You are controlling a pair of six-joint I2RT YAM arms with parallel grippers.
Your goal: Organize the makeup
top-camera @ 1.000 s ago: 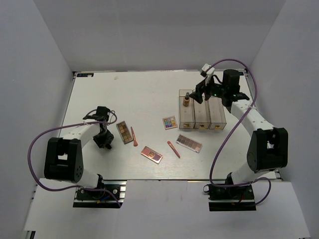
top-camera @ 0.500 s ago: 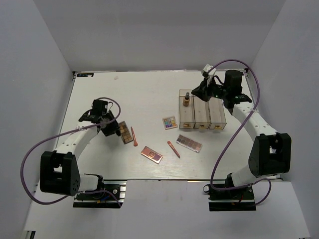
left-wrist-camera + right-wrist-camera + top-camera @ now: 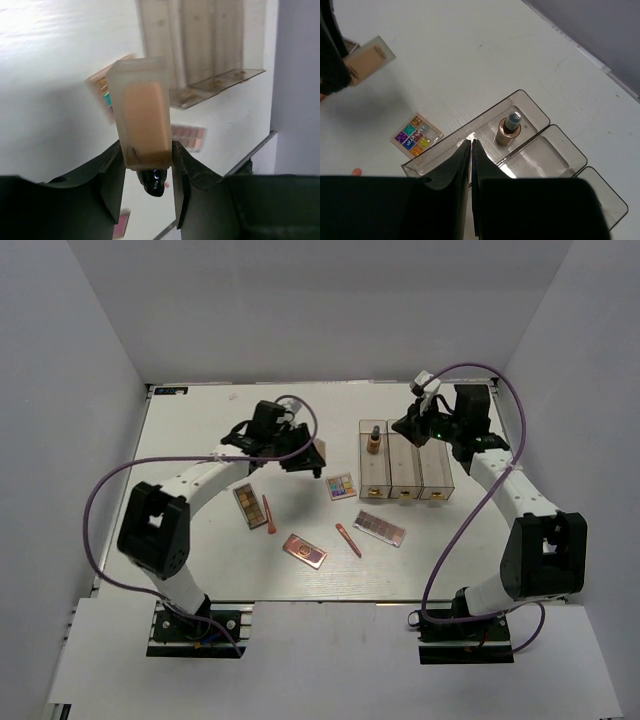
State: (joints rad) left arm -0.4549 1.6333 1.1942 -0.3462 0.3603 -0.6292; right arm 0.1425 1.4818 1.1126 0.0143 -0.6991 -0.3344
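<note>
My left gripper (image 3: 305,457) hovers over the middle of the table, shut on a beige makeup tube (image 3: 142,120) with a dark cap, left of the clear three-compartment box (image 3: 390,465). My right gripper (image 3: 415,426) hangs above that box, shut and holding nothing (image 3: 471,143). A small brown capped bottle (image 3: 508,131) stands in the box's left compartment. On the table lie a multicoloured palette (image 3: 341,486), a pink-brown palette (image 3: 250,505), a rose-gold palette (image 3: 304,550), another palette (image 3: 380,528) and two coral sticks (image 3: 268,514) (image 3: 348,539).
The box's other two compartments hold nothing. White walls close in the table on the left, back and right. The right arm's purple cable loops over the table's right side.
The left arm has swung from the table's left side toward the middle, carrying the tube. The right gripper has shut above the box, with the bottle left standing in the compartment.
</note>
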